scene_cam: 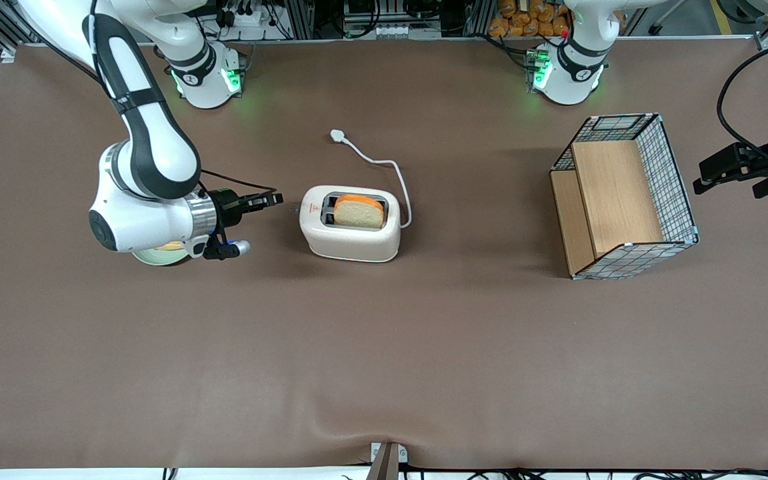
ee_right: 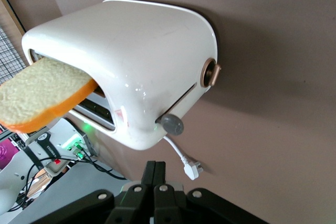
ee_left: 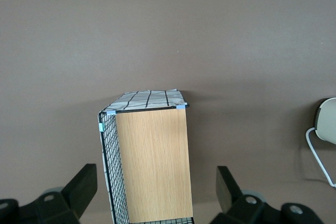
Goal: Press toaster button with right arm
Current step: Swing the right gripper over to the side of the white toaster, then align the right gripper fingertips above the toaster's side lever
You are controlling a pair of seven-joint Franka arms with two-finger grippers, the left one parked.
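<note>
The cream-white toaster (scene_cam: 351,224) stands mid-table with a slice of bread (scene_cam: 359,211) sticking out of its top slot. It also shows in the right wrist view (ee_right: 136,66), with the bread (ee_right: 39,95) in the slot. The grey round toaster button (ee_right: 172,124) protrudes from the narrow end face that faces my gripper. My right arm's gripper (scene_cam: 276,198) hovers beside that end face, a short gap away, a little higher than the toaster. Its fingers (ee_right: 155,174) are pressed together, holding nothing, and point at the button. The white cord (scene_cam: 384,167) runs from the toaster to its plug (scene_cam: 338,135).
A wire-mesh wooden basket (scene_cam: 624,197) lies on its side toward the parked arm's end of the table; it also shows in the left wrist view (ee_left: 149,156). A pale green plate (scene_cam: 157,255) sits under my right arm's wrist. A round brown dial (ee_right: 211,72) is on the toaster's side.
</note>
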